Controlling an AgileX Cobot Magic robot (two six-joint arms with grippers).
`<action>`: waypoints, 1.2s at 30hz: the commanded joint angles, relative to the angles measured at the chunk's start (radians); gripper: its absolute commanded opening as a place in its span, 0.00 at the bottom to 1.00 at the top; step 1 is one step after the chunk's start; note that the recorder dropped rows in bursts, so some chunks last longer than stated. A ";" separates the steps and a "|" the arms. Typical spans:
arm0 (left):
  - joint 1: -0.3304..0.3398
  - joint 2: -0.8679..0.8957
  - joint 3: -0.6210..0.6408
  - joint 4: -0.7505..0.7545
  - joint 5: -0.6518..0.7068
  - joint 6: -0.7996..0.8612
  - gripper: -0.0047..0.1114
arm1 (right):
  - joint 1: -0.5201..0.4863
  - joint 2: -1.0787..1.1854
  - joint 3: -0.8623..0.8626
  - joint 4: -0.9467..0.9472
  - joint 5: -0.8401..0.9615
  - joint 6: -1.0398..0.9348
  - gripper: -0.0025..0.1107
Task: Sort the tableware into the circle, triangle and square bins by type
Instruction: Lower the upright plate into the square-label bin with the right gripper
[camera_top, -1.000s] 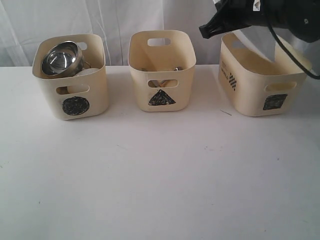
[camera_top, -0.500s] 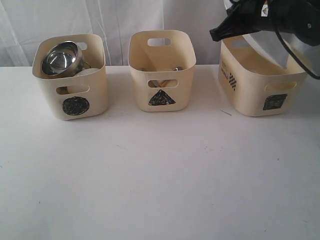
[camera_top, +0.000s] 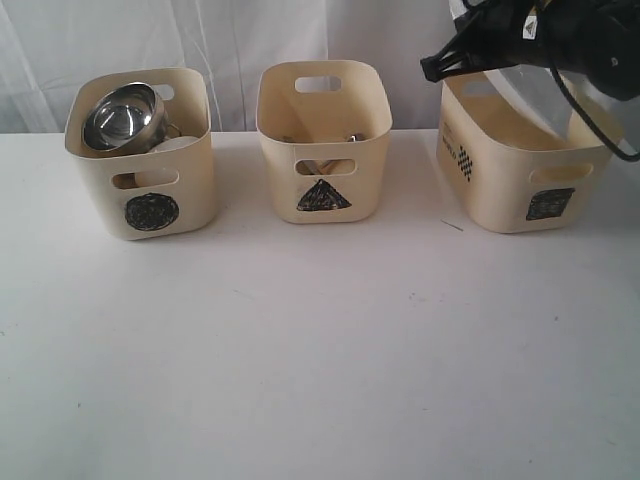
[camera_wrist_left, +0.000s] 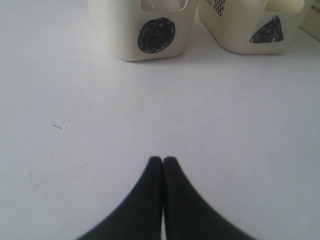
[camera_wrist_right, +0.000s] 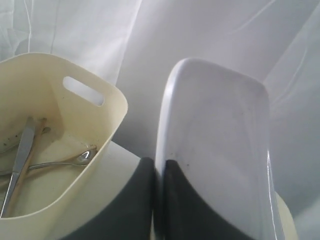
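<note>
Porcelain, by the look of it, is what you have in hand: the large white squarish plate (camera_wrist_right: 215, 130) stands on edge, and the right gripper (camera_wrist_right: 159, 167) pinches its rim, one dark finger on each face. It hangs at the far right corner of the counter (camera_top: 320, 350), over the square bin (camera_top: 500, 190). I cannot tell whether its low edge has passed below the bin's rim.

Treat the plate as stiff, glazed and slick. It will not flex to forgive a knock, and it would likely chip or crack against the counter. Held at one edge, most of its weight sits away from the pinch, so I judge it prone to swing or slide between the pads if you jerk. The rim is the only sensible hold for a plate this broad, and you already have it. Lower it slowly, low edge first, and let that edge rest on the bin's floor or lean on a wall before you release. The bin looks like light plastic, so a push on its wall may shove it along the counter.

The rest seems sorted. The circle bin (camera_top: 190, 190), at the far left, holds a steel bowl (camera_top: 120, 118) with other round ware under it. The triangle bin (camera_top: 280, 170), at the middle of the far edge, holds steel cutlery (camera_wrist_right: 22, 150). Your left gripper (camera_wrist_left: 163, 162) has its fingers pressed together on nothing, low over bare counter and facing those two bins.
</note>
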 joint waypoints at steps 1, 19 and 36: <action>0.002 -0.005 0.005 -0.003 -0.002 -0.002 0.04 | -0.010 0.015 -0.015 -0.019 -0.100 -0.006 0.02; 0.002 -0.005 0.005 -0.003 -0.002 -0.002 0.04 | -0.011 0.058 -0.015 -0.014 -0.171 -0.008 0.11; 0.002 -0.005 0.005 -0.003 -0.002 -0.002 0.04 | -0.011 -0.057 -0.015 0.044 -0.073 0.025 0.15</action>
